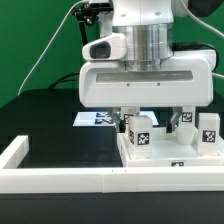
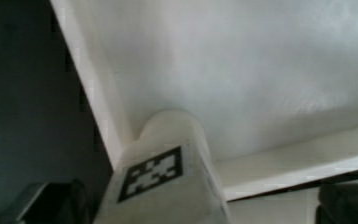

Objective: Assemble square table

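While the tool [image 1: 148, 120] hangs spread over the slab [image 1: 165, 160], legs [image 1: 139, 130] crowd w/ little room.

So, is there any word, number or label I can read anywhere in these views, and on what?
No readable words or numbers in either view.
Legs: black-and-white marker tags, patterns only.
Slab: a tag on its edge, too small to read.
Marker board: tags only, no text.

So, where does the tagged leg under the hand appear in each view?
Exterior view: the leg stands on the square tabletop, the front one of the two legs toward the exterior view's left.
Wrist view: probably the same leg, close to the camera, its tag showing, against the tabletop.
Shared landmark: the white tabletop.
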Controlling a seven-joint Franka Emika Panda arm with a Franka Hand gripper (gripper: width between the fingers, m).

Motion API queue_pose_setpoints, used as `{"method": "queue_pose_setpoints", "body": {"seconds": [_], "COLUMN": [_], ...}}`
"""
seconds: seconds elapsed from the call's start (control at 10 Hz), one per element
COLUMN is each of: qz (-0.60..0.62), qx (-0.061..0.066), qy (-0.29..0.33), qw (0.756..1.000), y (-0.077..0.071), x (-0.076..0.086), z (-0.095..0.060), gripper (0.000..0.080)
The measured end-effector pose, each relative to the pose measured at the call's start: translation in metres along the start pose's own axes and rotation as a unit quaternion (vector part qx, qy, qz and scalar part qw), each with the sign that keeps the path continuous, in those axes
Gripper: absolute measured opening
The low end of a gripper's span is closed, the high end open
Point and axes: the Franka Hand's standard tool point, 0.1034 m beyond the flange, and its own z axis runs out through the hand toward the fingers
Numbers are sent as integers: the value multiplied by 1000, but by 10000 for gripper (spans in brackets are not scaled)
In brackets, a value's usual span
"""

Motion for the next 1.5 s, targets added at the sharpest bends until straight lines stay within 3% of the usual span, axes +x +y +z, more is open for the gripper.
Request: {"method": "queue_pose_setpoints", "body": {"seconds": [0.3,0.4,0.5,0.6,0.7,1.1,1.3,1.5], "qz": [-80,-82,-83,-82,-82,-41,101,275], "qx": [0,-2,-2,-2,-2,-1,11,23], "qy": [5,13,12,12,11,12,14,18], "qw": [997,997,996,997,997,999,995,961], "y": [9,12,12,12,12,12,13,10], "x": [2,3,3,3,3,3,4,5], "z": [-2,-2,-1,-1,0,0,0,0], "gripper": [649,615,483,483,300,288,288,290]}}
